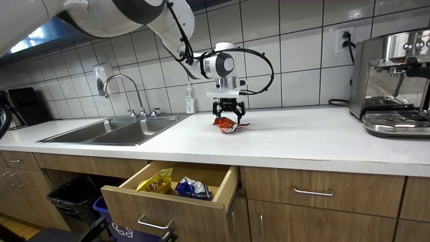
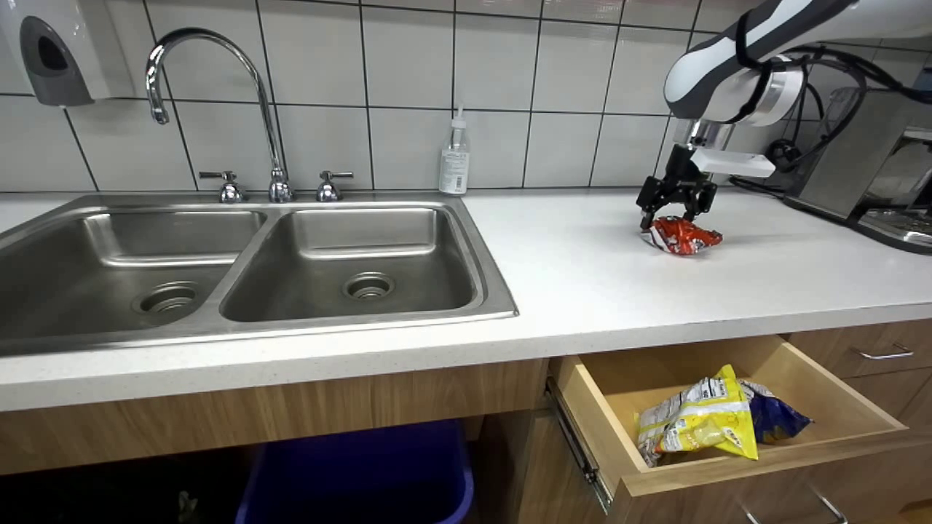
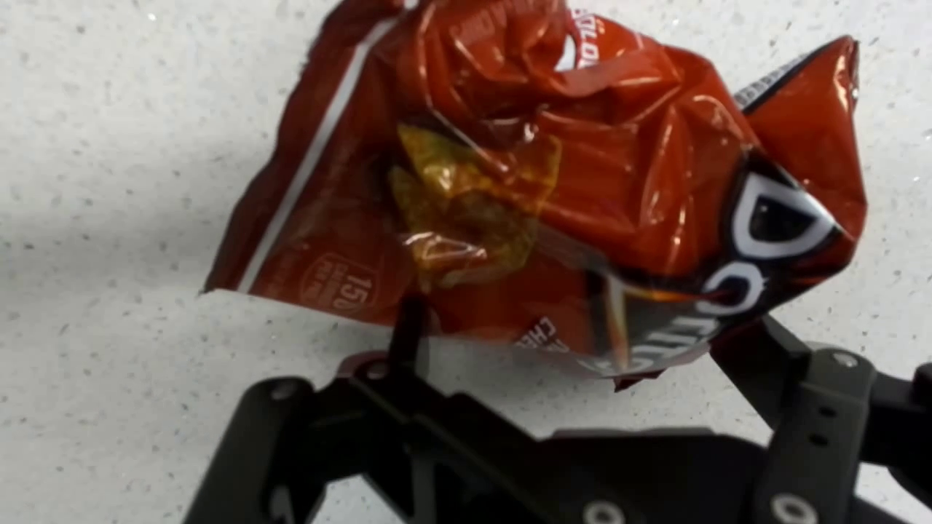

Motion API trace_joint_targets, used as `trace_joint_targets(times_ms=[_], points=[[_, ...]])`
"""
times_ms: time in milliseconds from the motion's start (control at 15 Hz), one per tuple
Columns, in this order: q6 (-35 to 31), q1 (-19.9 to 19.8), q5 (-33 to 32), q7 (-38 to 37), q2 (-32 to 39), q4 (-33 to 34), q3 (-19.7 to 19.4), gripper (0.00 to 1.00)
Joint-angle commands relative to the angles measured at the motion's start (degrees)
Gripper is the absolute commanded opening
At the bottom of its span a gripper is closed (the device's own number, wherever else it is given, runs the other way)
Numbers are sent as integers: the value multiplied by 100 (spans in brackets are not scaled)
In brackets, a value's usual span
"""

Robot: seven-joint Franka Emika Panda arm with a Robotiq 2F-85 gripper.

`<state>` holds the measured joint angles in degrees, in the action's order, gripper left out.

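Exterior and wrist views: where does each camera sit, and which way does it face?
In an exterior view: coffee machine side of the drawer, facing the wall; arm and gripper show.
In an exterior view: before the sink, facing wall and counter; arm's end and gripper show.
Wrist view: wrist-mounted, facing down at the chip bag; black fingers show.
Both exterior views share drawer, sink, chip bag and gripper.

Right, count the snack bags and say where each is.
3: a crumpled glossy red bag on the white countertop, beneath the black two-fingered tool; a yellow plastic bag and a dark blue bag, both inside the open wooden drawer. Others could be hidden.
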<state>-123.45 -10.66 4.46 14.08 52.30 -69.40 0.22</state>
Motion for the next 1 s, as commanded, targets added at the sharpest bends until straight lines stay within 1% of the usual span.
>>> trace_joint_targets(times_ms=[0,467,933], points=[[-292,-8,76,-42,-666,-1023,76,100],[-699,44,55,25,-1320,-2190,116,100],[-960,75,37,143,-1936,-3181,122,100]])
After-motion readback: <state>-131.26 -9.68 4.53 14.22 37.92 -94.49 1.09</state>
